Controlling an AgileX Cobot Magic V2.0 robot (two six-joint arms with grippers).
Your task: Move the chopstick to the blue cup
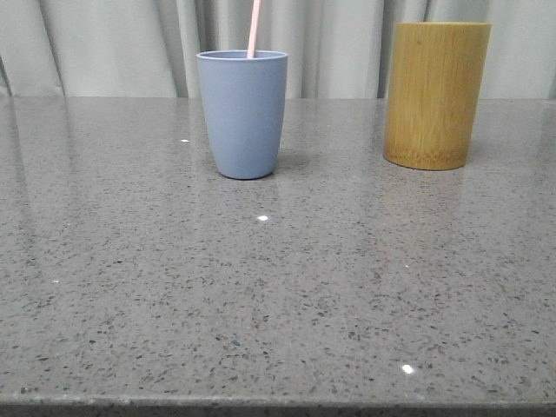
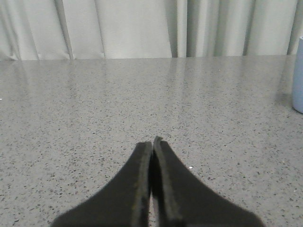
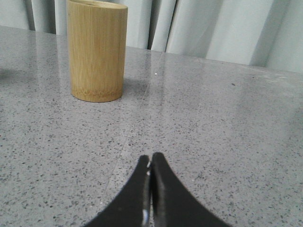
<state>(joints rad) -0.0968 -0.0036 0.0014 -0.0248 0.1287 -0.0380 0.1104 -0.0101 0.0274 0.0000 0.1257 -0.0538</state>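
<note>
The blue cup (image 1: 242,113) stands upright at the back of the grey table, left of centre. A pale pink chopstick (image 1: 254,28) rises out of it; only its upper end shows. A sliver of the cup shows at the edge of the left wrist view (image 2: 298,75). My left gripper (image 2: 152,142) is shut and empty, low over bare table, well away from the cup. My right gripper (image 3: 150,157) is shut and empty, low over the table, some way in front of the bamboo holder. Neither gripper shows in the front view.
A taller yellow-brown bamboo cylinder holder (image 1: 436,94) stands at the back right, also in the right wrist view (image 3: 97,49). Pale curtains hang behind the speckled grey table (image 1: 278,295). The table's front edge runs along the bottom of the front view.
</note>
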